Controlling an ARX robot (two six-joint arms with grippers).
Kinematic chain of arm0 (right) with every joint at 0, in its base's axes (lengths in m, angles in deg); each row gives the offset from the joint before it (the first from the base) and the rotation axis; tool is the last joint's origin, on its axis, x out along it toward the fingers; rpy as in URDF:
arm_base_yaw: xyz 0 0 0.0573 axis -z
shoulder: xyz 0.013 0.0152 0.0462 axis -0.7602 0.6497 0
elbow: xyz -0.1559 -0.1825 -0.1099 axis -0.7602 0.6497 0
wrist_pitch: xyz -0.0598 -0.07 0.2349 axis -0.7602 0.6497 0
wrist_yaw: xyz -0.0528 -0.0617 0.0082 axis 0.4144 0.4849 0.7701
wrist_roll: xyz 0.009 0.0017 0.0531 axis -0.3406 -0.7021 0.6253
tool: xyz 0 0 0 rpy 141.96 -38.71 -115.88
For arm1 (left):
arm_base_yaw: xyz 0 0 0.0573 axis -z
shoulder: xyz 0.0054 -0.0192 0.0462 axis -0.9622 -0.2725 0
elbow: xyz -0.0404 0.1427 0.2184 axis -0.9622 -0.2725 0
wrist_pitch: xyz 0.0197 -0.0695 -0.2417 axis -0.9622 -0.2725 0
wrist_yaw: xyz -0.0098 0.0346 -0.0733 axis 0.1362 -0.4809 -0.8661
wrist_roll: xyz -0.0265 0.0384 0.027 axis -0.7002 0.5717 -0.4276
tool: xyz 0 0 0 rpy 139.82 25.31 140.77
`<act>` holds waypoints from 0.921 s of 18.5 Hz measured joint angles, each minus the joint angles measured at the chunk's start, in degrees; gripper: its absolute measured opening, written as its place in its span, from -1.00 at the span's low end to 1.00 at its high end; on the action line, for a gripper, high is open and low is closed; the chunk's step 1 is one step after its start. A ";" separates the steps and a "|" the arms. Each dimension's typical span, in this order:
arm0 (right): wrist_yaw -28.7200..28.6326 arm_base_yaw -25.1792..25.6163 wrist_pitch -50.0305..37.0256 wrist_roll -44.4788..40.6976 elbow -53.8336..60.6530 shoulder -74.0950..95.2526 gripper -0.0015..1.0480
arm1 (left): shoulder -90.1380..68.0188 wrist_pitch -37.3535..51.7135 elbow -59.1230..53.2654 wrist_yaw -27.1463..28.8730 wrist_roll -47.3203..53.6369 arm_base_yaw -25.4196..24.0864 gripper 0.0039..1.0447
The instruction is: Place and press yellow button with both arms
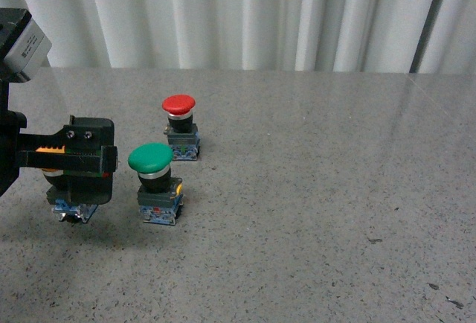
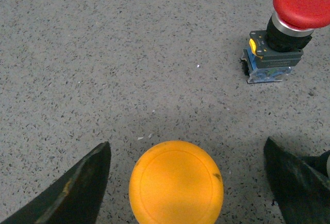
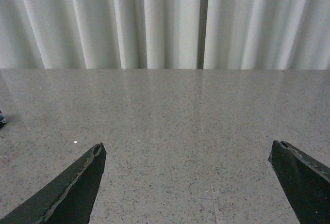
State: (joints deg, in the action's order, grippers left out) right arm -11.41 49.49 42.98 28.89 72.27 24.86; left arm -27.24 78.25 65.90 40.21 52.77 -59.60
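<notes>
The yellow button (image 2: 176, 184) stands upright on the grey table, its round yellow cap facing the left wrist camera. My left gripper (image 2: 188, 182) is open and straddles it, with one finger (image 2: 77, 188) on each side and a gap to the cap on both. In the front view the left gripper (image 1: 77, 189) is at the far left and hides most of the button; only its blue-grey base (image 1: 74, 210) and slivers of its yellow cap show. My right gripper (image 3: 188, 182) is open and empty over bare table, and it is out of the front view.
A green-capped button (image 1: 152, 181) stands just right of the left gripper. A red-capped button (image 1: 179, 126) stands behind it and also shows in the left wrist view (image 2: 289, 22). White curtains (image 1: 245, 10) hang behind the table (image 1: 335, 189).
</notes>
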 joint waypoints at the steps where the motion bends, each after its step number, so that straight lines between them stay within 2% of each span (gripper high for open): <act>1: 0.00 0.00 0.00 0.02 0.00 0.00 0.87 | 0.04 -0.02 0.00 0.15 0.00 0.00 0.56; 4: 0.00 0.00 0.00 0.02 0.00 0.00 0.87 | 0.46 -0.74 0.00 0.74 0.22 0.26 0.14; 6: 0.00 0.00 0.02 0.02 0.00 0.00 0.87 | 1.77 -1.64 -0.02 0.85 0.74 0.20 -0.20; 7: 0.00 0.00 0.00 0.00 0.00 0.00 0.87 | 2.64 -2.14 -0.04 1.03 1.05 0.17 -0.28; 10: 0.00 0.00 0.00 0.02 0.00 0.00 0.87 | 7.93 -6.05 0.35 1.07 1.75 0.28 -0.31; 13: 0.00 0.00 0.00 0.02 0.00 0.00 0.87 | 13.11 -8.57 7.45 1.88 2.23 2.49 -0.32; 17: 0.00 0.00 0.02 0.02 0.00 0.00 0.87 | 6.75 -7.37 18.40 1.60 0.46 5.99 -0.32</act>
State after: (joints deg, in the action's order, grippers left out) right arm -11.41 49.49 43.01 28.91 72.27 24.86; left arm -20.49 70.89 84.30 41.81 53.23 -53.61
